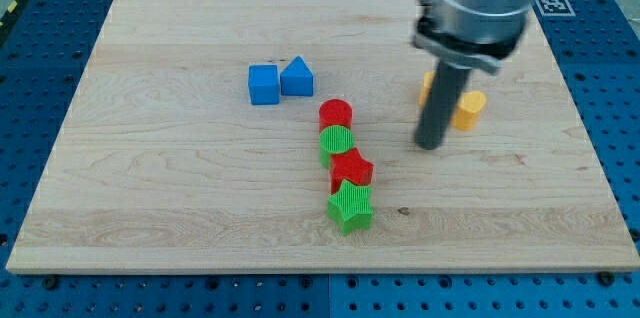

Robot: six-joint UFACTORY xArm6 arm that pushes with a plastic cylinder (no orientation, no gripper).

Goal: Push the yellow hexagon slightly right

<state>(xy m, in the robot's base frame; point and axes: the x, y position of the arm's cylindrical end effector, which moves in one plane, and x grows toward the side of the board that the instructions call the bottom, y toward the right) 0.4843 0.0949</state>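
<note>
Wooden board (150, 208) bears orange-yellow hexagon (468, 109) beside my tip (429, 145).

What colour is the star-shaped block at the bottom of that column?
Green: the star shows clearly in the camera view, just below a red star.

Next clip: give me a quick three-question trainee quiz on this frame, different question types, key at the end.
1. True or false: my tip touches the green star.
2. Which block tops the column at the board's middle? A red cylinder B green cylinder C red star
3. Fill in: the yellow block right of the rod lies toward the view's ____ from the blue cube.

Key: 1 false; 2 A; 3 right.
</note>
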